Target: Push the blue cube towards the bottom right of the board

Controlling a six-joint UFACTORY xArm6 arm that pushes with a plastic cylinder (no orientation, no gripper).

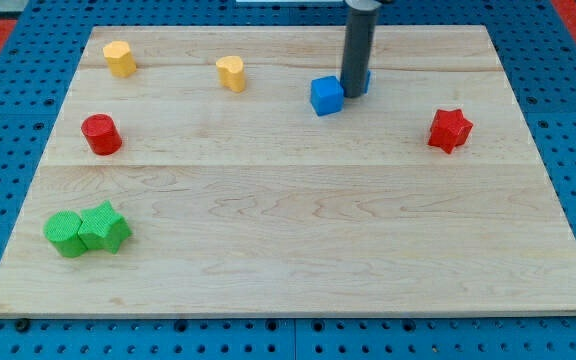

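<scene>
The blue cube (326, 96) sits on the wooden board (288, 230) near the view's top, a little right of centre. My tip (351, 94) stands just to the right of the cube, touching or almost touching its right side. A second blue block (365, 80) shows partly behind the rod; its shape is hidden.
A red star block (449, 129) lies at the right. A yellow heart block (232, 72) and a yellow block (120, 58) lie at the top left. A red cylinder (100, 134) lies at the left. Two green blocks (65, 233) (104, 227) touch at the bottom left.
</scene>
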